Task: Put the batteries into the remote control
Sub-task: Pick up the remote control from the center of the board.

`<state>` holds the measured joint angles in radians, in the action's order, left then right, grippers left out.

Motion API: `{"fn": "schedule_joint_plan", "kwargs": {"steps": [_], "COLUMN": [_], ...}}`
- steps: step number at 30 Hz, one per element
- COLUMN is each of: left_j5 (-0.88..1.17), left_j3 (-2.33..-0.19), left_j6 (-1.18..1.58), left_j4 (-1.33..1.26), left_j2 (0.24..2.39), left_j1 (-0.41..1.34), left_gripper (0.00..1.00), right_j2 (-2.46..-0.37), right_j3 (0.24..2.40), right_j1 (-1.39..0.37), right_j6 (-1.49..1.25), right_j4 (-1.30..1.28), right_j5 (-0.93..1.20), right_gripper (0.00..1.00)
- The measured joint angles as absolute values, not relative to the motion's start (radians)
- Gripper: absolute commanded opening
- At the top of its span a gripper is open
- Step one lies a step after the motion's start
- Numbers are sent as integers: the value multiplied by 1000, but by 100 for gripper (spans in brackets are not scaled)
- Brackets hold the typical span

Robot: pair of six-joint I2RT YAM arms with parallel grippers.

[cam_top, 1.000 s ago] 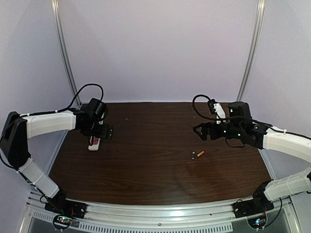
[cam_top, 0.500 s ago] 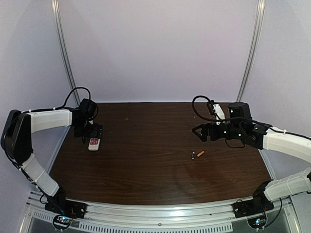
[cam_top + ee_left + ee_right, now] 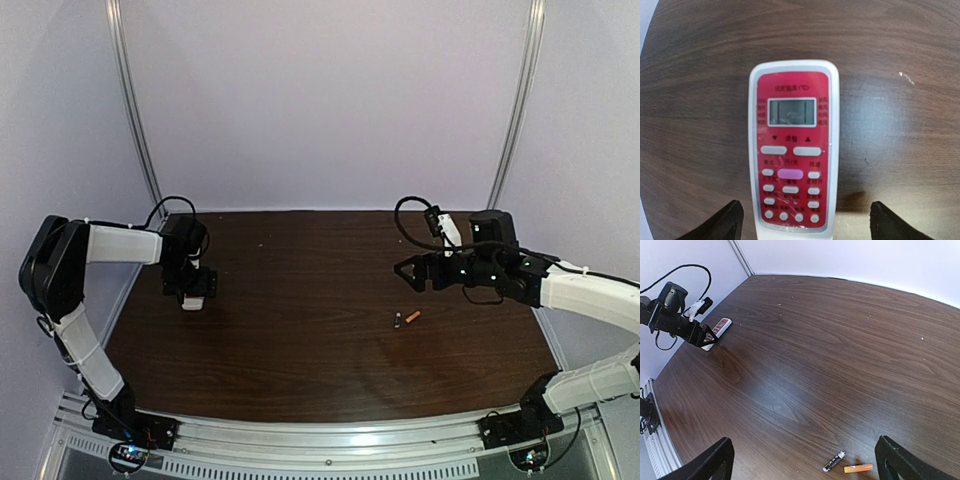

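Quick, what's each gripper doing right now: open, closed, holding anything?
Left gripper: open, fingertips either side of the remote control, not gripping it.
Right gripper: open, holding nothing.
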<state>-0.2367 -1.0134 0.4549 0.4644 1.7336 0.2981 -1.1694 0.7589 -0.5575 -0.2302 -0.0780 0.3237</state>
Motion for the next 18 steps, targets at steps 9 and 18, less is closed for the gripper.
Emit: {"fn": "schedule_joint_plan", "kwargs": {"steps": [9,18], "left_j5": [-205,-144], "left_j3": [-1002,-961], "left_j6": [456,472], "left_j4": [422,331], "left_j2": [1779,1773], "left_j1": [284,264], "left_gripper": [73,44], "right_j2": [-1169,-1166], "right_j3": [759,759], "right_j1": [-550,-526], "right_j6": [-231,-235], "right_j4": [-77,-64], "right_j5": [335,371], "right_gripper": [100,100]}}
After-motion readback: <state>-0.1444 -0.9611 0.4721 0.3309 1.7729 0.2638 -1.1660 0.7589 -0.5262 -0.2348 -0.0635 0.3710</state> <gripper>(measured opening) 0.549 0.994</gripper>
